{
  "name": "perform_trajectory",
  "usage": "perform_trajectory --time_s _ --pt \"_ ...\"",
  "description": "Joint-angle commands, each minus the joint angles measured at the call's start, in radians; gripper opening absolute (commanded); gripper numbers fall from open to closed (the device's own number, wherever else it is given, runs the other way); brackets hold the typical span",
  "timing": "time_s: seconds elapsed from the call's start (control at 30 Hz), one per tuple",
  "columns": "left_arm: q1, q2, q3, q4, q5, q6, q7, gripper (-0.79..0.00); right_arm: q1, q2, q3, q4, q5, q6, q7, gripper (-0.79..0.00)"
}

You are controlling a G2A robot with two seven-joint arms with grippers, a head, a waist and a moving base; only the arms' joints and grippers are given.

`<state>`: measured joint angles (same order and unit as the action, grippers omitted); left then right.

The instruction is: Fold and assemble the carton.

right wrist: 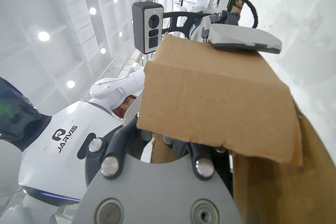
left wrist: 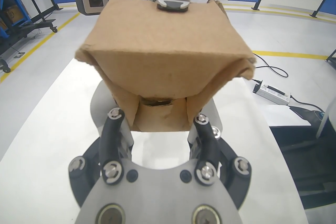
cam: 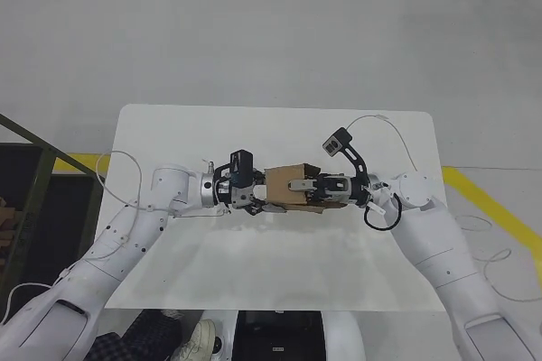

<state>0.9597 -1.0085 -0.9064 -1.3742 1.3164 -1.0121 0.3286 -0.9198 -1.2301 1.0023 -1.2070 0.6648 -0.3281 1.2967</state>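
A brown carton (cam: 287, 185) hangs above the middle of the white table (cam: 271, 262), held from the right end. My left gripper (cam: 253, 191) comes in from the left and is closing on the carton's end flaps (left wrist: 160, 117), one finger (left wrist: 113, 128) on each side. My right gripper (cam: 307, 188) holds the opposite end, and one of its fingers (left wrist: 173, 3) lies flat on the top wall. In the right wrist view the carton (right wrist: 215, 104) covers most of the right gripper (right wrist: 170, 138); a left finger (right wrist: 244, 38) rests on its far edge.
A dark rack with flat cardboard (cam: 0, 226) stands off the table's left side. Yellow floor tape (cam: 488, 194) runs to the right. A grey power box with cables (left wrist: 273, 93) lies on the floor beyond the table edge.
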Motion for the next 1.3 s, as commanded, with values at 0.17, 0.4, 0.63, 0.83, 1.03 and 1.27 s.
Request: perform_trajectory --time_s 0.17,0.4,0.63,0.83,1.03,1.27 --pt "0.006 -0.001 -0.007 0.004 -0.01 0.0 0.006 -0.336 0.003 -0.003 -0.002 0.002 -0.003 0.002 -0.006 -0.61" --pt "0.016 -0.001 -0.017 0.011 -0.009 0.0 0.017 -0.388 0.009 -0.002 0.009 0.007 -0.006 0.001 -0.01 -0.416" --pt "0.032 0.001 -0.038 0.021 -0.002 0.003 0.043 -0.394 0.006 0.009 0.055 0.004 -0.023 -0.005 -0.019 -0.413" --pt "0.053 0.009 -0.07 0.025 0.028 0.018 0.066 -0.345 -0.016 0.039 0.152 -0.016 -0.086 -0.007 -0.033 -0.456" --pt "0.069 0.013 -0.097 0.04 0.016 0.015 0.101 -0.357 -0.098 0.078 0.259 -0.127 -0.189 0.023 -0.018 -0.785" --pt "0.071 0.012 -0.108 0.039 0.017 0.036 0.108 -0.363 -0.192 0.101 0.266 -0.289 -0.299 0.096 0.029 -0.785"
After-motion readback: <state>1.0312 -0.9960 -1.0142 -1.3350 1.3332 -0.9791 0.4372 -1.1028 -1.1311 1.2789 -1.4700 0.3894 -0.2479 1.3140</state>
